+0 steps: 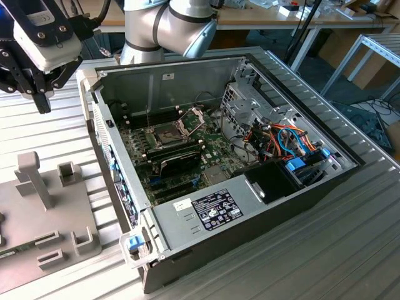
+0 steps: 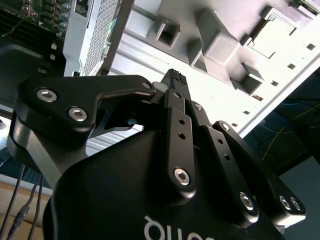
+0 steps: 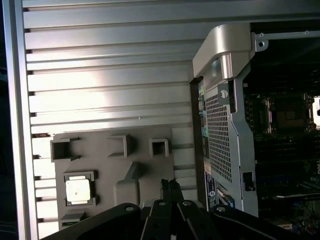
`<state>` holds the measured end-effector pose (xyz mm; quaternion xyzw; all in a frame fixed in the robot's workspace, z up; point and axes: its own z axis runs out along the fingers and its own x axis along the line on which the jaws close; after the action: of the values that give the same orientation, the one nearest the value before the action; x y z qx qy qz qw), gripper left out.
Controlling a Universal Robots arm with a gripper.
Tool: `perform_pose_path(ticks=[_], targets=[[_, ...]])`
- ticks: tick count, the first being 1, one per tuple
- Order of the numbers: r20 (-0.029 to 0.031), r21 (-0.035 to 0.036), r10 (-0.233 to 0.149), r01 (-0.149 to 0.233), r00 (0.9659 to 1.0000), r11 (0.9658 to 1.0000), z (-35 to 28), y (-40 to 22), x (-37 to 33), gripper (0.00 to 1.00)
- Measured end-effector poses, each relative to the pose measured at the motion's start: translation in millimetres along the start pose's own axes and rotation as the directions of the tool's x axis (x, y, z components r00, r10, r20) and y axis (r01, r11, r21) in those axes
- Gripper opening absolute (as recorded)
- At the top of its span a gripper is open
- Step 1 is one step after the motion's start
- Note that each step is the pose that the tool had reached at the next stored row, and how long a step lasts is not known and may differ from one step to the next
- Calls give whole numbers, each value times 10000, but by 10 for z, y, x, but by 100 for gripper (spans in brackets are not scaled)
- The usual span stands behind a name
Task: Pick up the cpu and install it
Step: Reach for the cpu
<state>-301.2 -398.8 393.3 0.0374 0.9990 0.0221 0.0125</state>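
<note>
Silver-grey cpu (image 3: pixel 78 190) sits in grey fixture (image 3: pixel 100 165); hand (image 3: pixel 170 184) hovers nearby, clenched, empty. Lowered shut, it could strike the fixture.

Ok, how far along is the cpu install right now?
Barely started. Done: the socket frame in the computer case stands open, and the socket looks empty. In hand: nothing; the claw is shut and hovers over the grey fixture plate beside the case. Left: the cpu lies in its pocket on that plate, not yet picked up or installed.
</note>
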Motion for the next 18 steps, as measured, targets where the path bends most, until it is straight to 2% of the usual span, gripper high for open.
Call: perform_pose_path(ticks=[18], targets=[[0,0,-1,1,10000,10000,-5,-16,213,11]])
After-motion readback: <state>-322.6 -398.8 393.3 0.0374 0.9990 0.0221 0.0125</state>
